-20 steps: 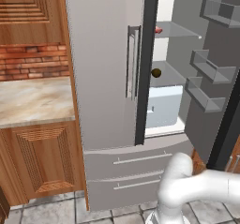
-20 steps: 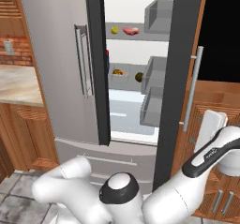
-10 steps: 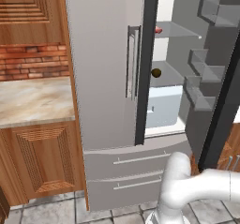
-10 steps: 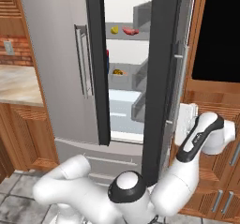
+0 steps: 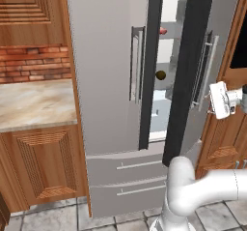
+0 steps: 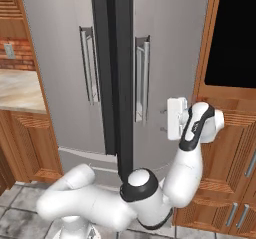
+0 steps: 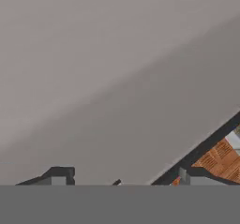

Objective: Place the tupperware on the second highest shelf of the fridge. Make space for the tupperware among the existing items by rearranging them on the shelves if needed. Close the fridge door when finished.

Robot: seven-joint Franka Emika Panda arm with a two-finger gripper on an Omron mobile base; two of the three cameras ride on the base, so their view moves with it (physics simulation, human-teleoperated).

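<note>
Fridge (image 5: 106, 80) stands between wooden cabinets: a marble-look counter (image 5: 34, 104) with a brick backsplash (image 5: 34, 63) to its left, a tall wood cabinet (image 6: 227, 123) with a dark oven-like opening (image 6: 232, 35) to its right. Grey tiled floor (image 5: 48, 218) below. Two drawers (image 5: 128, 177) at the fridge base, both shut. Left door flush; right door (image 5: 202, 56) is nearly closed, with a narrow gap showing in the left base view, while from the right base view the two doors look almost met at the dark seam. Through the gap: a red-pink meat piece (image 5: 163, 31) on an upper shelf, a dark olive-brown ball (image 5: 160, 75) on the shelf below it, and a pale bin lower down. Tupperware can't be made out; the gap is too thin to tell which shelf it sits on. Gripper (image 6: 162, 120) is at the outer face of the right door, just right of its silver handle (image 6: 141, 80), fingers pointing at the panel. Hand view has flat grey door surface close up, with the two finger tips (image 7: 58, 174) set wide apart and nothing between them. Can't tell if the tips touch the door.
</note>
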